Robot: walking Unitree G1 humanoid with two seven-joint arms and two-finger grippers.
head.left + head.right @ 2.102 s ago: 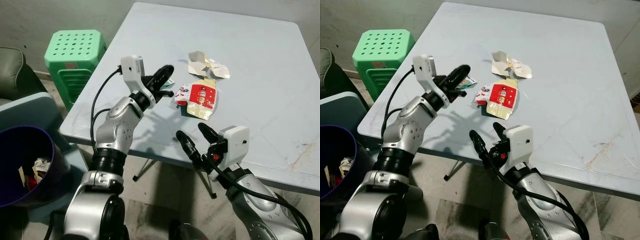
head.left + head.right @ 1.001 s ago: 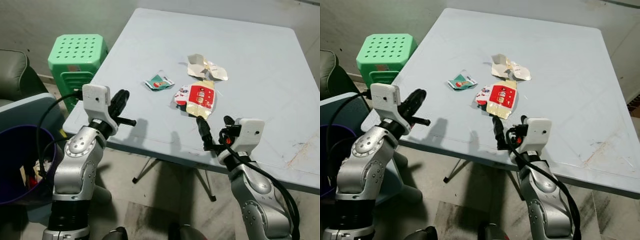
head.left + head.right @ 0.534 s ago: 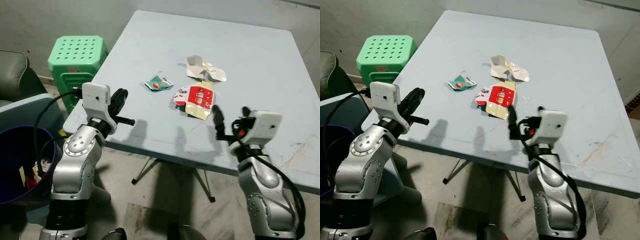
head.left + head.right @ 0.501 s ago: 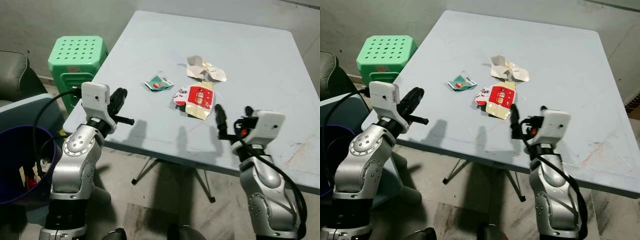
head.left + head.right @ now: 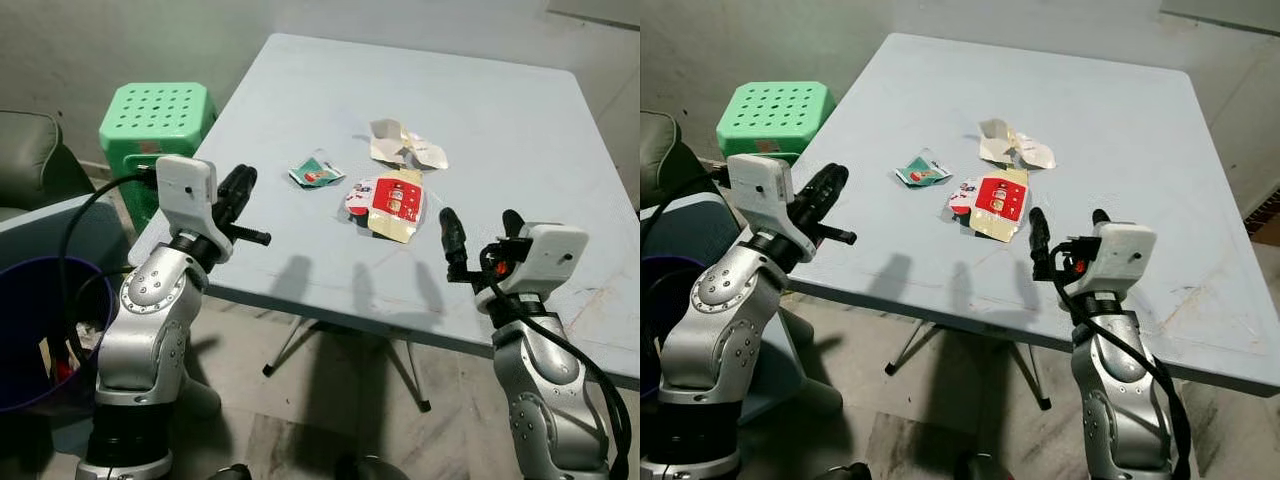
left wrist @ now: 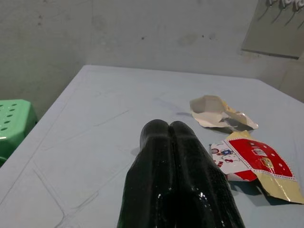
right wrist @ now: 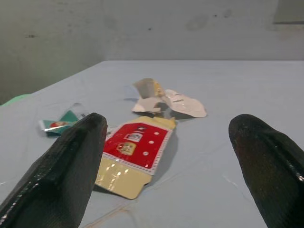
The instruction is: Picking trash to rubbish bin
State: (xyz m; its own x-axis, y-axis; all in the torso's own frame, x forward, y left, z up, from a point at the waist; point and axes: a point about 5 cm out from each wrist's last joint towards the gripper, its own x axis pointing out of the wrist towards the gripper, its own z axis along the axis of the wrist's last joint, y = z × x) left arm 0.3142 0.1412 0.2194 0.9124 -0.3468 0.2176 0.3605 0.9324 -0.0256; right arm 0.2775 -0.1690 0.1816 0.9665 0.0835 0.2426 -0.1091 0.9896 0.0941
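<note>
We judge ourselves at the reach for the next piece of trash: our right gripper [image 5: 478,240] hangs above the near edge of the pale blue table [image 5: 520,130], fingers spread wide, empty, aimed at the red-and-gold wrapper [image 5: 393,201] lying toward the middle, so the next move calls for lowering over it and pinching. Our left gripper [image 5: 236,196] waits pressed shut and empty above the table near its left edge. A crumpled cream wrapper [image 5: 405,146] and a small green packet [image 5: 316,173] also lie mid-table. A green stool [image 5: 155,125] stands on the grey floor to the left, and the purple bin on a blue-grey chair
</note>
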